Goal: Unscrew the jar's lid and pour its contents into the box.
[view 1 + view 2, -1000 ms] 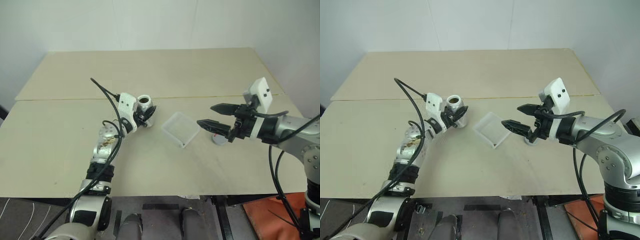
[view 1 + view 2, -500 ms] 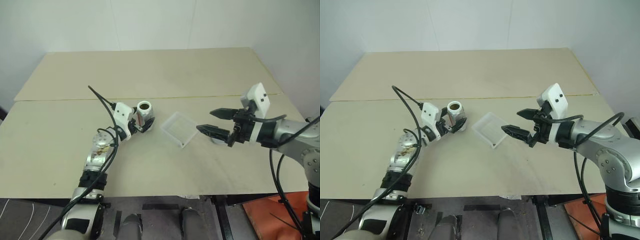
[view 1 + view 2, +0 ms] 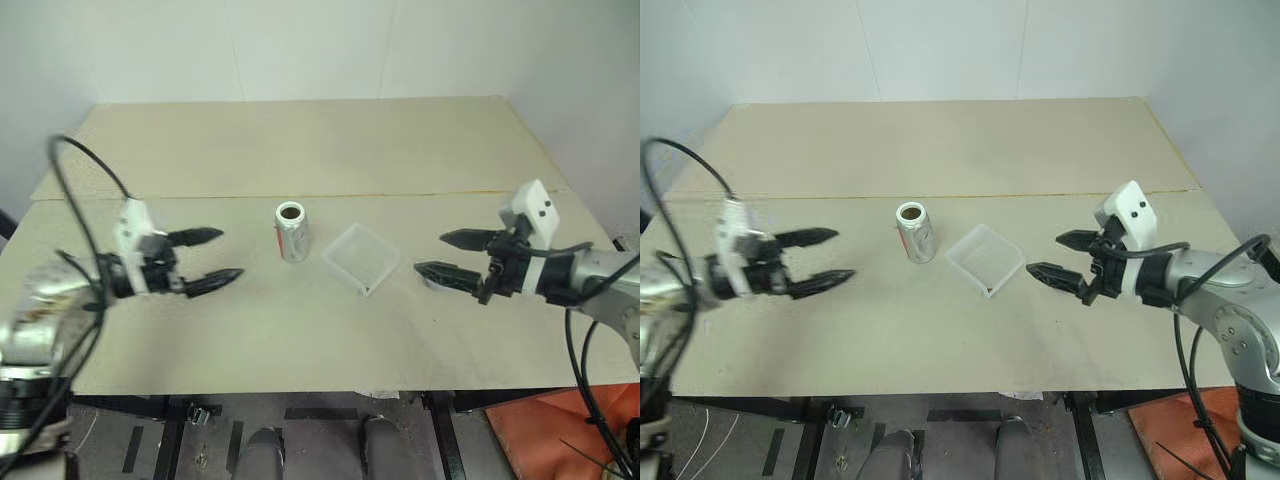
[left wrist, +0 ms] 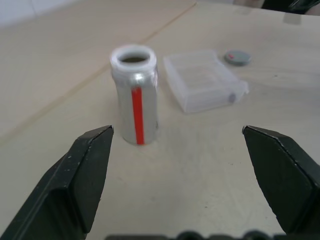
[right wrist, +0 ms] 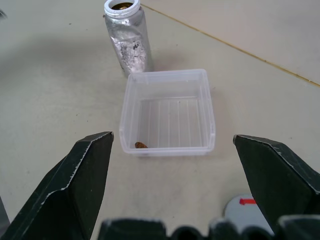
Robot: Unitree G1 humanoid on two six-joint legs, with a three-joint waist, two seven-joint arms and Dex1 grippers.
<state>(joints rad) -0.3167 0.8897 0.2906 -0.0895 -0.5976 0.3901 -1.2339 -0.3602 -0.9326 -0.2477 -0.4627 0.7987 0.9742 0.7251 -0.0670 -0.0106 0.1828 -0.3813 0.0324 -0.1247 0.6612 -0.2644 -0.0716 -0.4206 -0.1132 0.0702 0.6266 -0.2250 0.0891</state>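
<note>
Inside box (image 5: 168, 113), 1 brown bit (image 5: 141, 145); jar (image 3: 291, 231) upright

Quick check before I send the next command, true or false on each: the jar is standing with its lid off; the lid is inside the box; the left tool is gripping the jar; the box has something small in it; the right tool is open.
1. The silver metal jar stands upright, uncapped. True.
2. The round grey lid lies inside the clear plastic box. False: it lies on the table beside the box.
3. The left tool grips the jar. False: it is open, apart from the jar.
4. The box holds one small brown piece. True.
5. The right tool is open. True.
</note>
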